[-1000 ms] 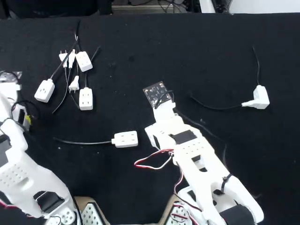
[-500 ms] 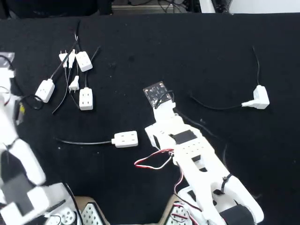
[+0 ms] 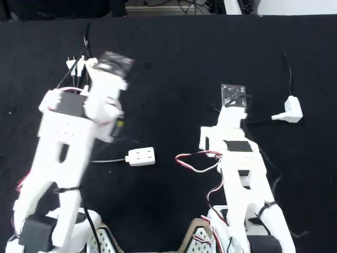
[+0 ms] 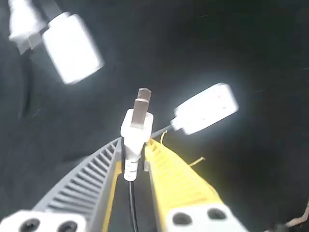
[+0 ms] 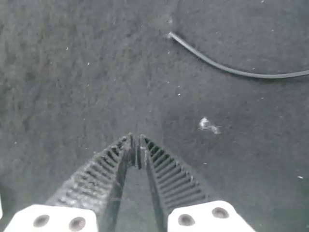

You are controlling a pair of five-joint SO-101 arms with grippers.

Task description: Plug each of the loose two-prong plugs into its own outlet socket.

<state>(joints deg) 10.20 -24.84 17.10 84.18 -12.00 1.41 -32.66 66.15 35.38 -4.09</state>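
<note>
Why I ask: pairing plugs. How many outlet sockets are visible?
3: mid-table socket; second socket at the right, with a plug in it; third socket ahead of the left end effector. Its arm may hide more.

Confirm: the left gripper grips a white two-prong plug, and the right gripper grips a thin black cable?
No. The right gripper is shut on nothing; the right wrist view shows the thin black cable lying apart. The left gripper does grip the white two-prong plug.

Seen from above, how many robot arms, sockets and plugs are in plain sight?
Robot arms: 2
Outlet sockets: 2
Plugs: 3
Total: 7, not counting anything hidden under an arm.
</note>
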